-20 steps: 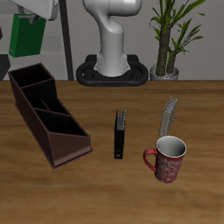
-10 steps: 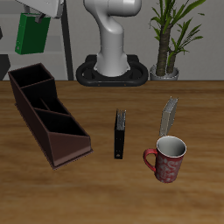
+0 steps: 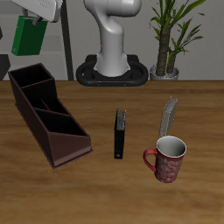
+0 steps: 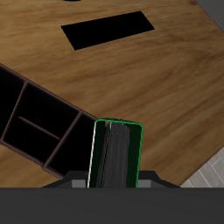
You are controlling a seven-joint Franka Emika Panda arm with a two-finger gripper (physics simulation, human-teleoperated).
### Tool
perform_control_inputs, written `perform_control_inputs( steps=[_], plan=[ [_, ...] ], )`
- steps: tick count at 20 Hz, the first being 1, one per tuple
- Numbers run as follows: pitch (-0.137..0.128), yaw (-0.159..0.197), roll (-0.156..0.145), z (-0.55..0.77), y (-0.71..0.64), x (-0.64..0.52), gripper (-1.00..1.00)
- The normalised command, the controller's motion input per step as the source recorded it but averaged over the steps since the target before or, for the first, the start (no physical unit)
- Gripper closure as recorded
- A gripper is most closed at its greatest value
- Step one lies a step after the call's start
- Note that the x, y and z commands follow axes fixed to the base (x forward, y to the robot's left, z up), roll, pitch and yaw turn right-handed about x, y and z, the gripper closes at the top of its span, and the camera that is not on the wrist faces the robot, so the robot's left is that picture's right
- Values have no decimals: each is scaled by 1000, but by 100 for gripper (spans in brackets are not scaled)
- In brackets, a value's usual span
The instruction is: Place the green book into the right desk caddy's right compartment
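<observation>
The green book (image 3: 28, 38) hangs in the air, pinched at its upper edge by my gripper (image 3: 37, 21), which is shut on it. It hovers above and slightly behind the tall back end of the right desk caddy (image 3: 61, 140), a dark maroon box with slanted dividers. The right compartment (image 3: 27, 81) is that tall-walled end section, open and with nothing in it. In the wrist view the green book (image 4: 115, 156) runs out from between the gripper (image 4: 115, 179) fingers, beside the right desk caddy (image 4: 80, 120) below.
A black book (image 3: 119, 133) stands upright mid-table. A grey book (image 3: 169, 115) leans behind a red mug (image 3: 167, 159). The robot base (image 3: 112, 70) and a potted plant (image 3: 166, 39) are at the back. The black book (image 4: 105, 31) also shows in the wrist view.
The held green book shifted only a few pixels sideways and back. Everything on the table stayed put.
</observation>
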Motion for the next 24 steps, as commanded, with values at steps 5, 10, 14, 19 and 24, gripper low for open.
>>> perform_control_inputs(
  steps=[5, 10, 14, 19, 24],
  plan=[
    [24, 7, 27, -203, 50, 35, 100],
    [19, 5, 33, -145, 117, 30, 100],
    [-13, 28, 15, -51, 57, 10, 100],
    [19, -8, -5, -80, -55, 138, 100],
    [28, 4, 3, -142, -25, 186, 100]
  ],
)
